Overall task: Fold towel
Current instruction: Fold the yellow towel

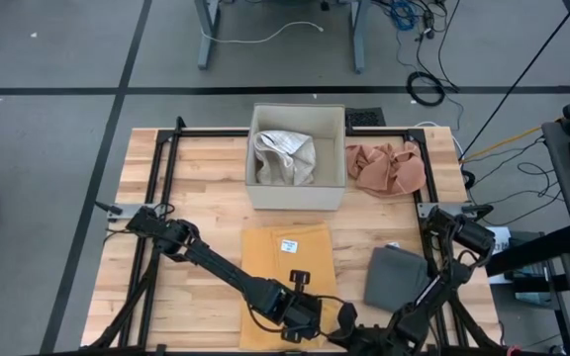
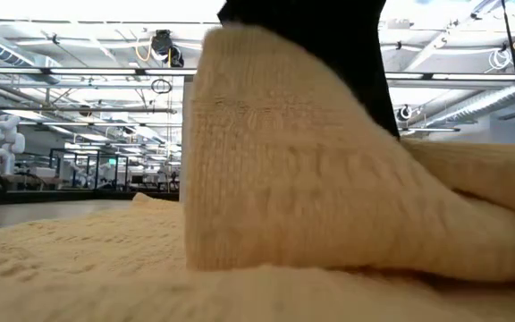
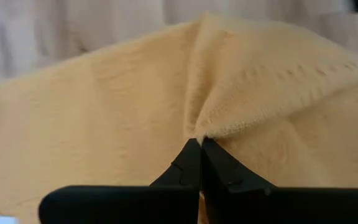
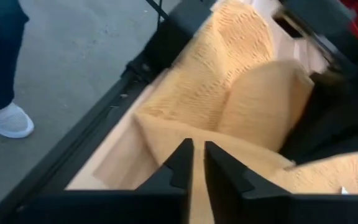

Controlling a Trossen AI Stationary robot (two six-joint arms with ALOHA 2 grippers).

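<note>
Overhead, yellow towel (image 1: pixel 287 267) lies front-centre on tabletop (image 1: pixel 206 198) with both arms at its near edge; left wrist: left gripper (image 3: pixel 199 144) clenched on a towel fold; right wrist: right gripper (image 4: pixel 194 149) pinching towel edge.

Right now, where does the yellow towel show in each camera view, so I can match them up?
High view: yellow towel lies flat at the table's front middle, below the box.
Low view: it fills the lower part of the picture, one fold lifted.
Left wrist view: pinched in the left hand.
Right wrist view: bunched ahead of the right hand.
Shared landmark: the raised fold at the towel's front edge.
</note>
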